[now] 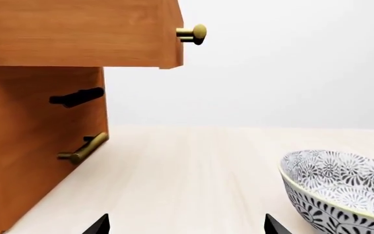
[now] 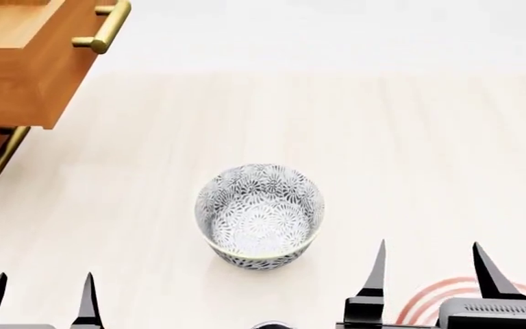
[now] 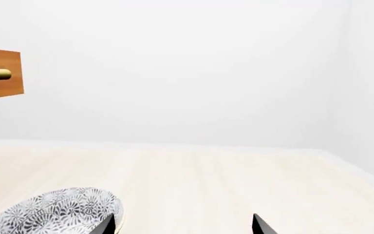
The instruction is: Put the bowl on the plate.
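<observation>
At far left we are seeing the wooden cabinet (image 2: 16, 68) with its brass handles, well clear. Our left claw (image 2: 39, 298) is hanging wide and empty. The bowl (image 2: 259, 214) is sitting upright on the worktop (image 2: 409, 151), ahead and between both claws. Our right claw (image 2: 432, 271), nearer, is spread wide over the plate (image 2: 423, 301), just beside the bowl.
</observation>
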